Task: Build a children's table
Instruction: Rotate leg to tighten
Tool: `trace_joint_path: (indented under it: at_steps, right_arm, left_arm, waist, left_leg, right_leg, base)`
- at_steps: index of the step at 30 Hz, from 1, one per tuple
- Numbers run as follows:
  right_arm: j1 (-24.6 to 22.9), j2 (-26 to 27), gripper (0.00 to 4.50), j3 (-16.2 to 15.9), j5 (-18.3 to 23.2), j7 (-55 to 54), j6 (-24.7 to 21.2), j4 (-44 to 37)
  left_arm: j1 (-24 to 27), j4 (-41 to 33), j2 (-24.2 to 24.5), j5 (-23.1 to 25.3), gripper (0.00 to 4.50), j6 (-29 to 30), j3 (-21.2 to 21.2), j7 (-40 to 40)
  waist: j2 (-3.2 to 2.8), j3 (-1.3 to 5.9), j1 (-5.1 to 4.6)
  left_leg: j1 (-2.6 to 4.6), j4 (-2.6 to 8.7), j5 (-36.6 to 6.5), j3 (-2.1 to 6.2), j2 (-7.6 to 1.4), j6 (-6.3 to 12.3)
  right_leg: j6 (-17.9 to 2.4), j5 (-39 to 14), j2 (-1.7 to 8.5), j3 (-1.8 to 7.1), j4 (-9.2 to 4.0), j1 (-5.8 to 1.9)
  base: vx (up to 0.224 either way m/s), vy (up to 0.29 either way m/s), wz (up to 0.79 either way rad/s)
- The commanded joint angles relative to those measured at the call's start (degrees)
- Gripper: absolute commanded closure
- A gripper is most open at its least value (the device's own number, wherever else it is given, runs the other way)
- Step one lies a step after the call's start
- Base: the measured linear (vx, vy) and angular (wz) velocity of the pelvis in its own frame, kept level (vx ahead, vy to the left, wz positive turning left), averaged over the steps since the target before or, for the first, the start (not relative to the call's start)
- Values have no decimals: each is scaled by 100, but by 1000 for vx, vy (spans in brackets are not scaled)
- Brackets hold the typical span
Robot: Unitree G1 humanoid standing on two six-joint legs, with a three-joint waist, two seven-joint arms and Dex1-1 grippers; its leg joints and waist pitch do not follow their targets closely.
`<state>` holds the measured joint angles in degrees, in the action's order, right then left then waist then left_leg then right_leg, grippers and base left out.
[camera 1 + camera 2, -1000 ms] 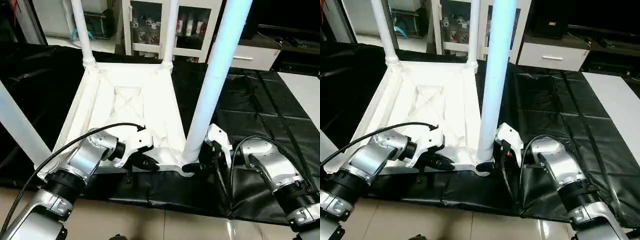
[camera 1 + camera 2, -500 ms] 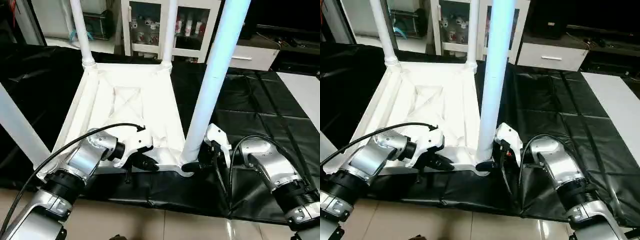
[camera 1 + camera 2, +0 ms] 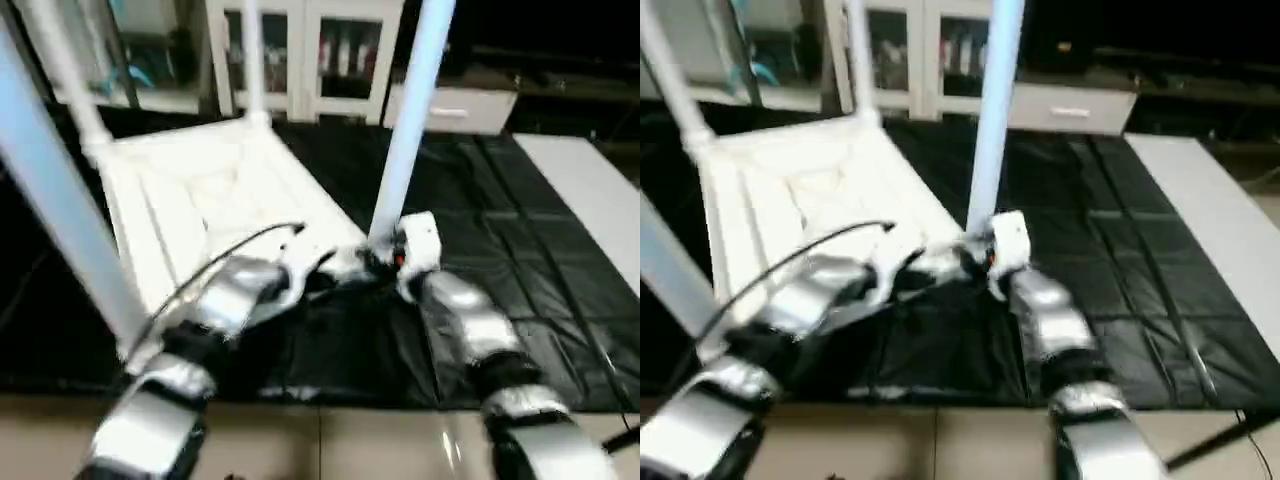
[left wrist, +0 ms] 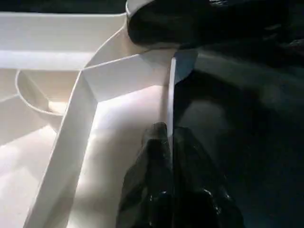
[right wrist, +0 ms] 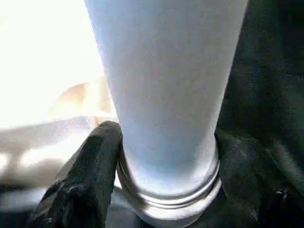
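From my head cameras, the white plastic square tabletop lies upside down on the black-covered worktable, its ribbed underside facing up. Four long white tubular legs rise from its corners: one close on my left, two at the far edge, and the near right leg standing in its round corner socket just in front of my arms. My left gripper reaches across to the tabletop's near edge, and my right gripper sits at the foot of that near right leg. A white glass-door cabinet stands beyond the worktable.

Along my left wrist, my two black fingers are pinched narrow on a thin upright rib of the tabletop's rim, one finger on each side. A round socket shows nearby.

Along my right wrist, the near right leg rises from its ringed collar. One black finger presses against the collar; the other side is dark, but my right gripper stands partly open.
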<state>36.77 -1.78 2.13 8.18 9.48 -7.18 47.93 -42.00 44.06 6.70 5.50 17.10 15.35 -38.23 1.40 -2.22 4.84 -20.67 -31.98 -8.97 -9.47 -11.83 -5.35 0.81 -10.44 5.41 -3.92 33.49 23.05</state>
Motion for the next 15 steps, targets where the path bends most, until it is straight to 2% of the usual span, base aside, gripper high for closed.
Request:
trace_joint_path:
  at_steps: [1, 3, 4, 5, 6, 7, 8, 10, 11, 12, 14, 15]
  right_arm:
    - [12, 196, 180, 121, -196, -1022, 100, 318]
    - [100, 382, 181, -17, -386, -1272, 251, 360]
    - [166, 524, 181, -91, -455, -1386, 377, 388]
    - [191, 577, 181, -111, -465, -1423, 427, 399]
    - [215, 625, 181, -127, -455, -1391, 483, 407]
    - [277, 699, 181, -87, -428, -1394, 687, 454]
    - [287, 708, 181, -72, -406, -1334, 743, 458]
    - [302, 732, 181, -54, -312, -1002, 894, 433]
    - [251, 703, 146, -58, -292, -870, 997, 317]
    - [188, 649, 125, -69, -277, -750, 1031, 180]
    - [-116, 379, 111, -79, -298, -642, 951, -428]
    - [-157, 353, 109, -74, -277, -603, 915, -517]
  left_arm:
    - [-128, 264, -63, 62, 450, -464, -406, 1038]
    - [-176, 371, -91, 155, 450, -604, -399, 1303]
    - [-210, 425, -125, 168, 450, -647, -394, 1371]
    - [-224, 442, -141, 162, 450, -652, -393, 1376]
    - [-235, 449, -149, 157, 450, -658, -389, 1358]
    - [-286, 512, -150, 165, 450, -710, -352, 1335]
    - [-295, 526, -143, 163, 450, -726, -343, 1309]
    - [-314, 564, -117, 155, 450, -779, -328, 1238]
    - [-305, 559, -80, 156, 450, -822, -327, 1187]
    - [-277, 525, -32, 156, 450, -886, -310, 1081]
    - [-29, 237, 100, -24, 450, -1423, -322, 373]
    - [16, 167, 119, -63, 450, -1396, -313, 235]
  waist:
    - [-33, 289, -16]
    - [-12, 320, -14]
    - [-29, 323, 28]
    - [-25, 318, 30]
    - [-47, 315, 35]
    - [-28, 321, 38]
    - [-34, 335, 47]
    - [-46, 359, 71]
    - [-35, 367, 78]
    - [-35, 367, 78]
    - [-21, 392, 123]
    - [-30, 402, 137]
  left_leg:
    - [73, 436, -2519, 68, -64, -178]
    - [70, 428, -2367, 24, -65, -153]
    - [75, 415, -2187, -13, -67, -93]
    - [70, 410, -2136, -30, -65, -57]
    - [73, 404, -2135, -47, -61, -7]
    - [62, 395, -2120, -60, -56, 41]
    - [58, 384, -2014, -69, -56, 65]
    - [34, 368, -1745, -83, -61, 133]
    - [5, 359, -1500, -88, -59, 183]
    - [5, 359, -1500, -88, -59, 183]
    - [-33, 310, -889, -99, -54, 402]
    - [-62, 304, -744, -84, -52, 456]
  right_leg:
    - [-575, -2743, 266, 127, -541, -148]
    - [-724, -2175, 240, 157, -497, -157]
    - [-809, -1817, 237, 188, -468, -146]
    - [-841, -1726, 234, 198, -459, -139]
    - [-865, -1759, 229, 204, -453, -138]
    - [-849, -1811, 235, 211, -463, -142]
    - [-861, -1747, 244, 220, -454, -146]
    - [-913, -1396, 243, 227, -415, -181]
    - [-972, -1101, 237, 220, -375, -216]
    - [-972, -1101, 237, 220, -375, -216]
    - [-1126, -343, 228, 215, -278, -274]
    - [-1132, -166, 237, 212, -249, -309]
  base:
    - [0, 0, 0]
    - [0, 0, 0]
    - [0, 0, 0]
    - [0, 0, 0]
    - [0, 0, 0]
    - [0, 0, 0]
    - [0, 0, 0]
    - [0, 0, 0]
    - [0, 0, 0]
    - [0, 0, 0]
    - [0, 0, 0]
    - [0, 0, 0]
